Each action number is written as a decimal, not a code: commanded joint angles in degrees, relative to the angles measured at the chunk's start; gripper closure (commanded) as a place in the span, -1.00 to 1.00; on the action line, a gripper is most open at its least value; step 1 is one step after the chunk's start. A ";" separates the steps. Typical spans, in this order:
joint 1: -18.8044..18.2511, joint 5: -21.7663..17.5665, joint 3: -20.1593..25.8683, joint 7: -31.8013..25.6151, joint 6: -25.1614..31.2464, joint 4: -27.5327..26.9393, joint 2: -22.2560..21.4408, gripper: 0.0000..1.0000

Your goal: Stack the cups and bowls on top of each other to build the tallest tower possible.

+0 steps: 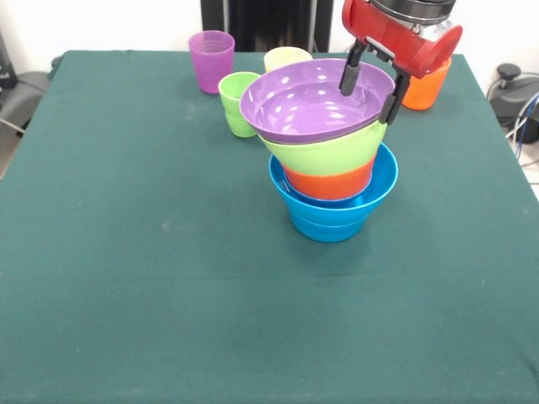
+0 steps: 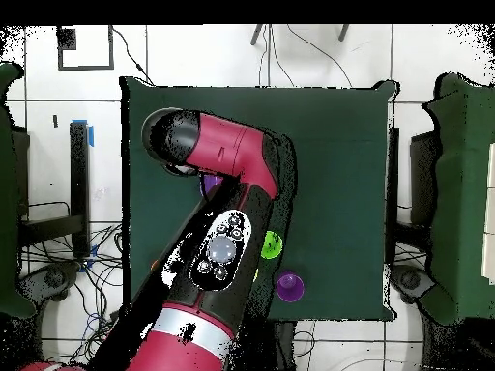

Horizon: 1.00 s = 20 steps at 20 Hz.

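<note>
The tower (image 1: 333,168) stands right of the frame's centre in the front view, on the green counter (image 1: 152,278). At its base is a light blue bowl (image 1: 333,202), its rim wide; inside it sits an orange bowl (image 1: 328,181), of which only a band shows. Above that comes a lime green bowl (image 1: 324,153), and on top a large purple bowl (image 1: 312,103), tilted so its left rim hangs lower than its right. The purple bowl's hollow holds nothing.

The hand (image 1: 370,88) comes down from the upper right of the frame onto the purple bowl's right rim. One dark finger (image 1: 349,74) is inside the bowl and the other outside the wall, and the hand is open astride the rim of the purple bowl.

Behind the tower, toward the top of the frame, stand the cups: a green cup (image 1: 238,103) just left of the purple bowl, a purple cup (image 1: 210,59) further up and left, a yellow cup (image 1: 285,59) partly hidden behind the bowl's rim, and an orange cup (image 1: 425,84) at upper right, behind the hand.

In the overhead view the red arm (image 2: 227,193) covers the tower; only the purple cup (image 2: 289,285) and most of the green cup (image 2: 273,244) show clearly beside it.
</note>
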 commanded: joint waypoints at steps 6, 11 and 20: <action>0.53 0.48 3.70 11.31 2.94 -2.01 -0.51 -1.00; -0.22 -0.05 2.96 9.71 5.32 -4.08 -2.22 -1.00; -0.78 -1.05 2.04 8.21 8.69 -4.82 -4.53 -1.00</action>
